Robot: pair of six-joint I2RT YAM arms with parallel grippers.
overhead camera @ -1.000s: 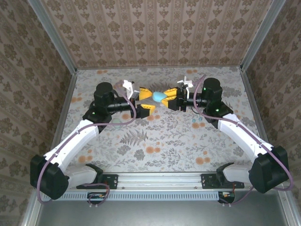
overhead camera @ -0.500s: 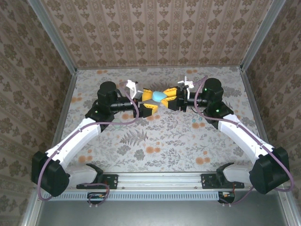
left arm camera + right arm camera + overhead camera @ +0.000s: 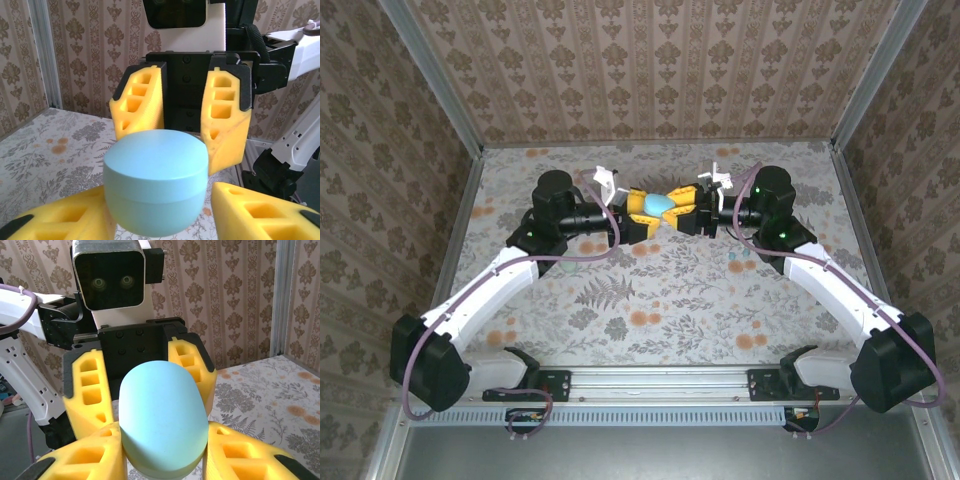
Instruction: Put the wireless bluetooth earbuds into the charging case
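Left gripper (image 3: pixel 159 200) has slid in and narrowed around the blue case (image 3: pixel 156 180), not quite clamped yet. Right gripper (image 3: pixel 165 440) pinches it mid-air between the arms. Guessing they pry it open next.

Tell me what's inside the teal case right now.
Nothing inside shows: the case is closed, its seam shut along the visible side. The right gripper grips it and the left gripper flanks it. What it holds cannot be seen.
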